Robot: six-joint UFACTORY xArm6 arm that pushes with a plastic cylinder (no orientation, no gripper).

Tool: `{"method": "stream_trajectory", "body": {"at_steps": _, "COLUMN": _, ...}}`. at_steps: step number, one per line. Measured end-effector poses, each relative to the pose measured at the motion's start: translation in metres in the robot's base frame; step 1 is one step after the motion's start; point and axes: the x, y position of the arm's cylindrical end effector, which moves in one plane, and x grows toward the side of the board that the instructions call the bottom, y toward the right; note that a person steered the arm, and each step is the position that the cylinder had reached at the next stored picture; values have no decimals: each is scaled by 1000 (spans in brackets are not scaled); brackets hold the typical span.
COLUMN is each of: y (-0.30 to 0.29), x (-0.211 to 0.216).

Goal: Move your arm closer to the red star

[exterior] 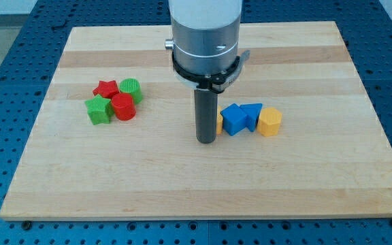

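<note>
The red star [105, 88] lies on the bench [203, 184], touching the green star [99, 109], the red cylinder [122, 107] and the green cylinder [131, 90]. The tip [206, 141] rests well to the star's right, beside the blue blocks [240, 118]. The end effector is a plain rod and holds nothing. The star looks light, stiff and easy to slide, so a gentle approach to its free left side seems best
</note>
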Motion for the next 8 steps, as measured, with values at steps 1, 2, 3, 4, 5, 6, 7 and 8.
{"method": "stream_trajectory", "body": {"at_steps": 1, "y": -40, "x": 12}}
{"method": "stream_trajectory", "body": {"at_steps": 2, "y": -77, "x": 7}}
{"method": "stream_trajectory", "body": {"at_steps": 3, "y": -83, "x": -19}}
{"method": "stream_trajectory", "body": {"at_steps": 4, "y": -78, "x": -54}}
{"method": "stream_trajectory", "body": {"at_steps": 5, "y": -76, "x": -90}}
{"method": "stream_trajectory", "body": {"at_steps": 6, "y": -79, "x": -130}}
{"method": "stream_trajectory", "body": {"at_steps": 7, "y": -115, "x": -158}}
{"method": "stream_trajectory", "body": {"at_steps": 8, "y": -164, "x": -165}}
